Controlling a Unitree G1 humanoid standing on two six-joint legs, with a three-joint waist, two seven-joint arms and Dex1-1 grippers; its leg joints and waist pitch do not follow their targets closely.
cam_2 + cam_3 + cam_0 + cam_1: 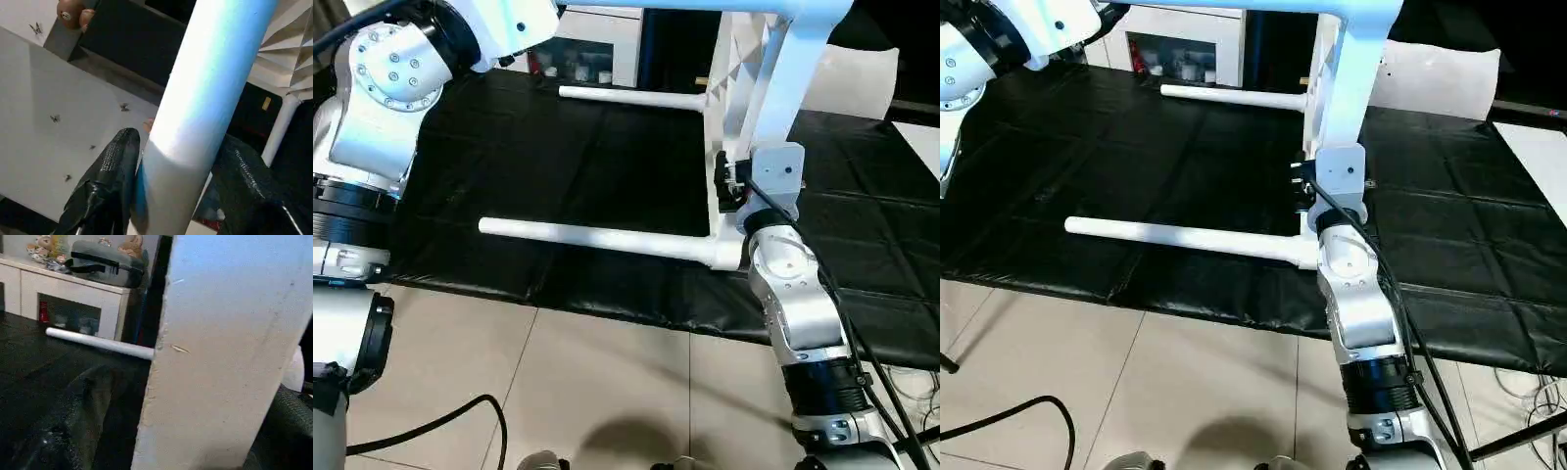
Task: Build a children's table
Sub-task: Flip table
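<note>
The children's table stands on its side on the black mat (pixel 509 166). Its white tabletop (pixel 773 78) is upright on one long edge, ribbed underside facing left. Two white legs stick out sideways just above the mat, a near leg (pixel 607 238) and a far leg (pixel 626 96). Higher up, a third leg (pixel 210 88) runs between the fingers of my left gripper (pixel 181 142), which is shut on it. My right gripper (pixel 729 186) sits at the tabletop's lower near corner. The tabletop's edge (pixel 220 357) stands between its open jaws, with a gap to one finger (pixel 93 421).
White cabinets (pixel 597 44) line the back, with a grey case (pixel 105 267) on top. A flat white bag (pixel 862 83) lies on the mat behind the tabletop. Tiled floor (pixel 607 392) with a black cable (pixel 431 426) runs along the mat's near edge.
</note>
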